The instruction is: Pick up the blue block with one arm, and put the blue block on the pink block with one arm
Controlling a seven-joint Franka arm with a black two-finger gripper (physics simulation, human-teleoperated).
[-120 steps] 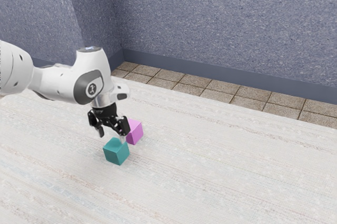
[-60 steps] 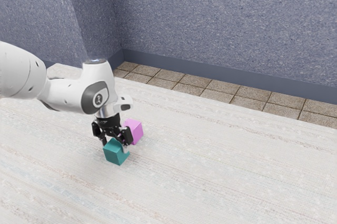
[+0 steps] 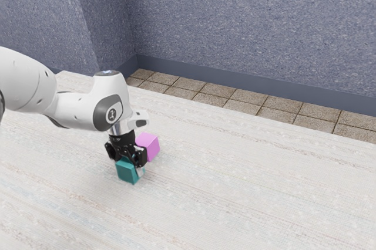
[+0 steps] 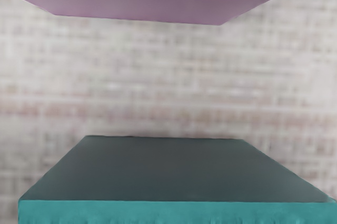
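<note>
Nearest you, the blue block (image 3: 127, 173), teal in shade, sits flat on the pale table (image 3: 252, 197). Your pincer (image 3: 125, 159) is down over its top, pointing at the table. You cannot tell whether it has closed on the block. In the wrist view the block's top is close under the hand. Just behind it, across a narrow strip of table, is the pink block (image 3: 148, 145). Farther back are the tiled floor (image 3: 252, 100) and the grey wall (image 3: 247, 21).

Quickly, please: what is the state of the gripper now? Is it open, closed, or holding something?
Gripper: down at the teal block; whether it is open or closed on the block cannot be told.
</note>
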